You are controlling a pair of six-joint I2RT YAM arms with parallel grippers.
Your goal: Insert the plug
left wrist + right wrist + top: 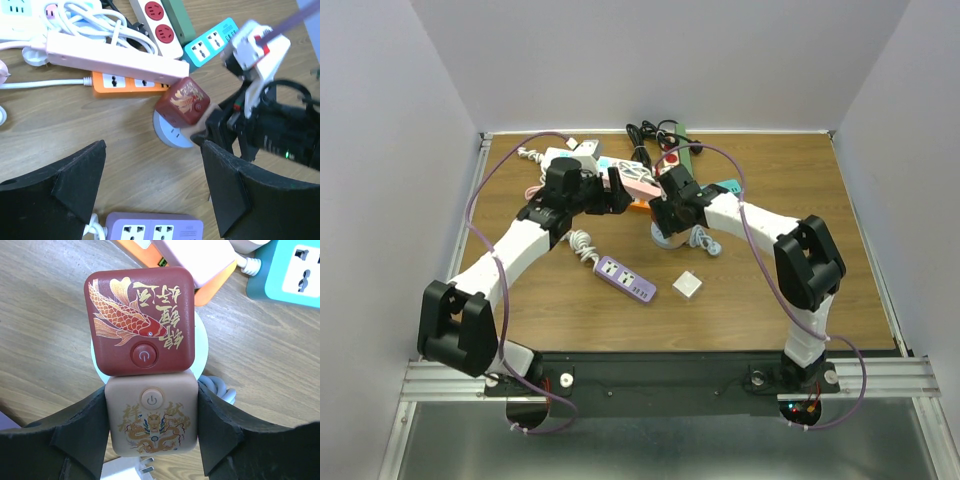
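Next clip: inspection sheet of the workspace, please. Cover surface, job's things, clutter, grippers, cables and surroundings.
Surface: wooden table, crowded at the back.
Job's things: tan cube edge to edge with red cube, which sits over round white socket.
Clutter: purple strip, grey block, orange strip, pink strip, teal strip.
Grippers: left gripper open, empty; right gripper shut on tan cube.
Cables: white cords coiled behind the strips; purple cables along the arms.
Surroundings: grey walls, plain.
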